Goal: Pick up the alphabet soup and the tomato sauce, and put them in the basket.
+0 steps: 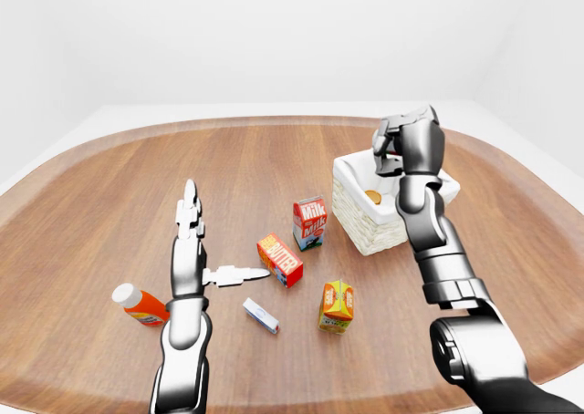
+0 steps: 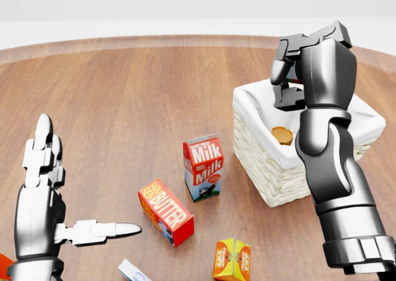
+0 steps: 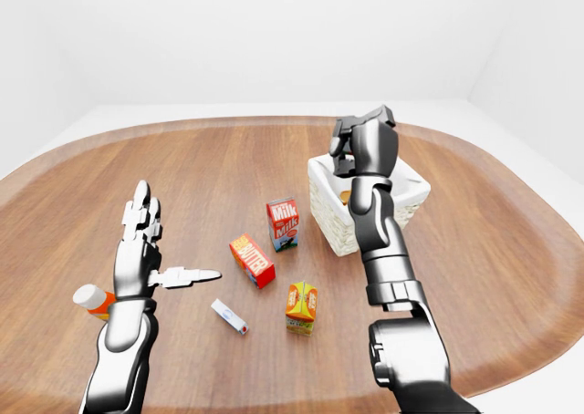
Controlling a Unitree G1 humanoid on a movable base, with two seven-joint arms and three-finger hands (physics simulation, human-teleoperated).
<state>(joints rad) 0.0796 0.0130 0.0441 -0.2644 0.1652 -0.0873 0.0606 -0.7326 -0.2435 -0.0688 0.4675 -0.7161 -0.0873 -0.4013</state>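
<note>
Right now the right hand [image 2: 291, 77] hovers above the basket [image 2: 263, 163] near the tabletop's far right edge with its fingers loosely curled and nothing visibly in them, which reads as a can just let go, while the left hand [image 2: 46, 188] waits flat and spread near the left. Inside the white-lined basket one can's round top [image 2: 282, 135] shows, soup or sauce I cannot tell, and the milk carton [image 2: 203, 166], butter box [image 2: 165, 211] and juice carton [image 2: 231, 259] sit outside toward the near edge
</note>
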